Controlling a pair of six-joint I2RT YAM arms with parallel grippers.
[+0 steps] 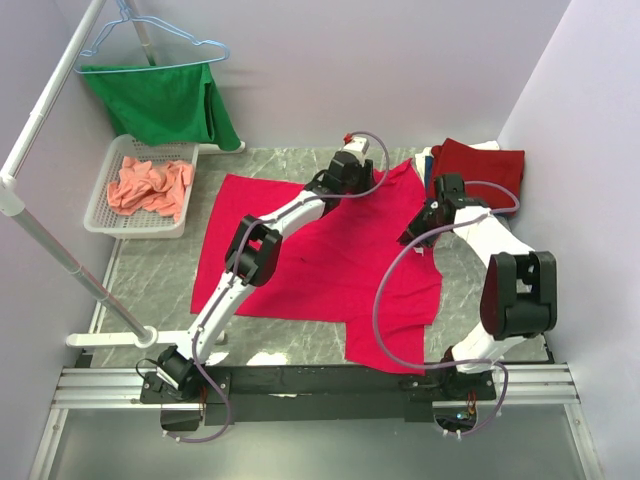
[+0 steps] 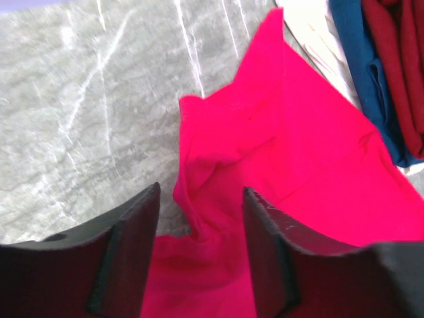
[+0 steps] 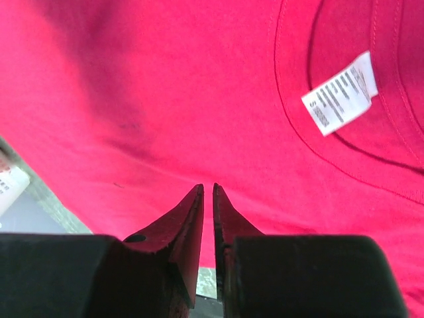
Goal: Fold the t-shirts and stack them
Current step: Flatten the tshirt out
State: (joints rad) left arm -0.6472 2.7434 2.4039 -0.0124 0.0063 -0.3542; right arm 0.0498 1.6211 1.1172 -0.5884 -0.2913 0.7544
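Pinkish-red t-shirt (image 1: 330, 270) spread flat mid-table. Left gripper (image 2: 201, 192) at its 12 o'clock edge, jaws apart astride bunched cloth; close low on that fold before lifting. Right gripper (image 3: 207, 189) at 2 o'clock, near collar, jaws almost together, empty above the cloth. Lift both evenly once both grip cloth.

Green cloth (image 1: 160, 100) on a blue wire hanger (image 1: 165, 35) hangs from a white pole (image 1: 50, 95) above a white plastic lattice basket (image 1: 100, 205) on a grey marbled tabletop (image 1: 150, 265).
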